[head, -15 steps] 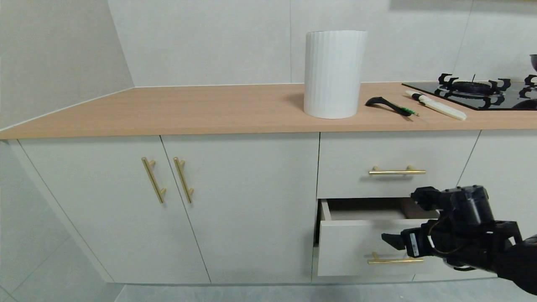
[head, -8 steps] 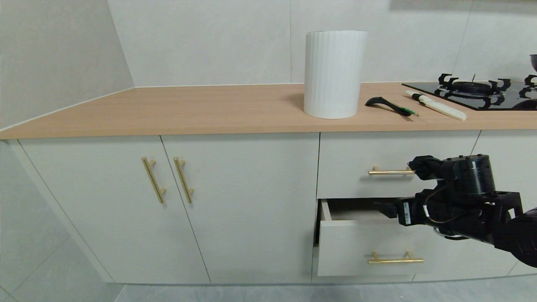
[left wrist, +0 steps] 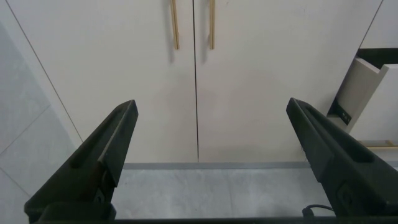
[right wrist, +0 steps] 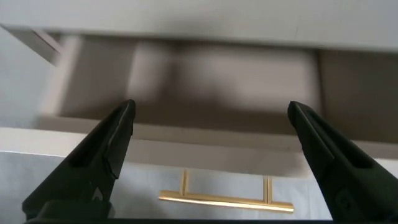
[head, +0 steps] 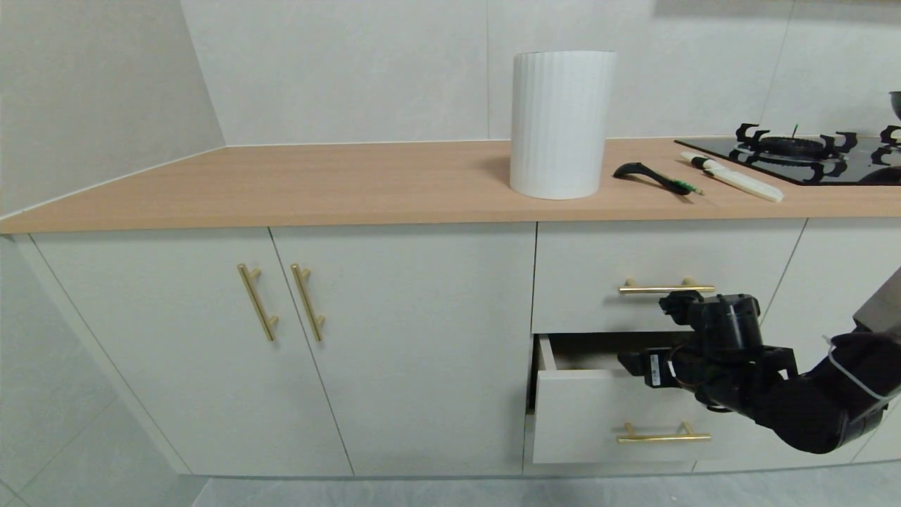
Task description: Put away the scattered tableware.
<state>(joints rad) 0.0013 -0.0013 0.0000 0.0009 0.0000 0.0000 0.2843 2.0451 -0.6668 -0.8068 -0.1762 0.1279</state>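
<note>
Right pincer (head: 646,329) is spread wide, holds nothing, and hangs at the open top of the pulled-out drawer (head: 598,401). Left pincer (left wrist: 211,106) is spread wide and empty too, facing the cupboard doors (left wrist: 249,81). On the bench (head: 352,183), a black spoon (head: 644,172) and a long white tool (head: 739,182) lie right of the tall white pot (head: 559,123). A second ago the right pincer was by the drawer's gold handle (head: 663,437); now it is farther in.
</note>
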